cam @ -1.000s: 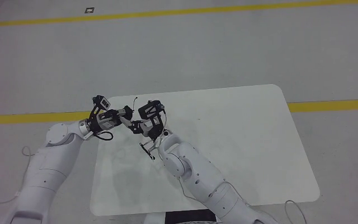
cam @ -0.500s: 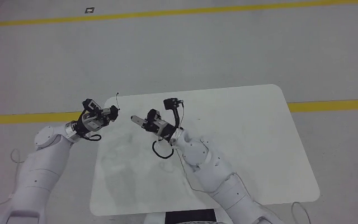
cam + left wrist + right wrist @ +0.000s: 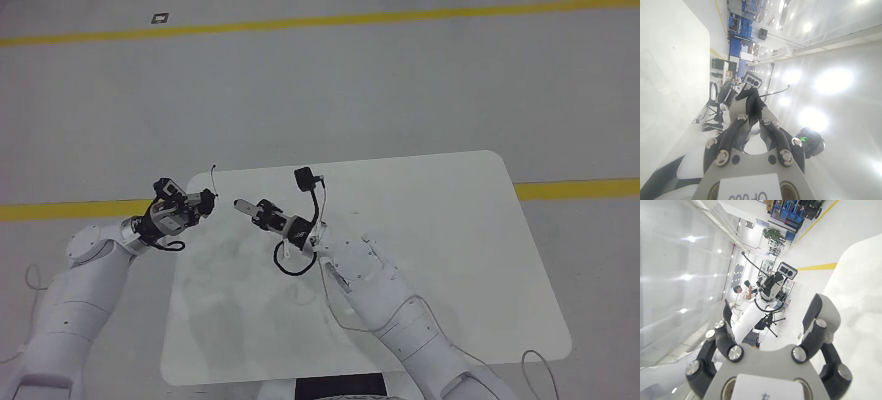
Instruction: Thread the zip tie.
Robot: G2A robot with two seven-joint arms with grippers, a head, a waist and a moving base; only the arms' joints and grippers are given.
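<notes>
My left claw is hanging over the far left corner of the white table, clamped tight on one end of the black zip tie. The rest of the strap is sticking out free into the air, curving away to a small block at its tip, clear of the table. My right claw is hovering just beside it, a little apart, with its fingers spread wide and nothing between them.

I am judging the threading as not done. The strap is showing as a single loose strand with no closed loop, though the end inside my left claw is hidden. The free end is waiting to be caught and fed through.

A second ago my two claws were pressed together at the strap, nearer the middle of the table's left side. Since then they have been drawing apart, my left one carrying the zip tie outward and my right one turning, still wide open.
</notes>
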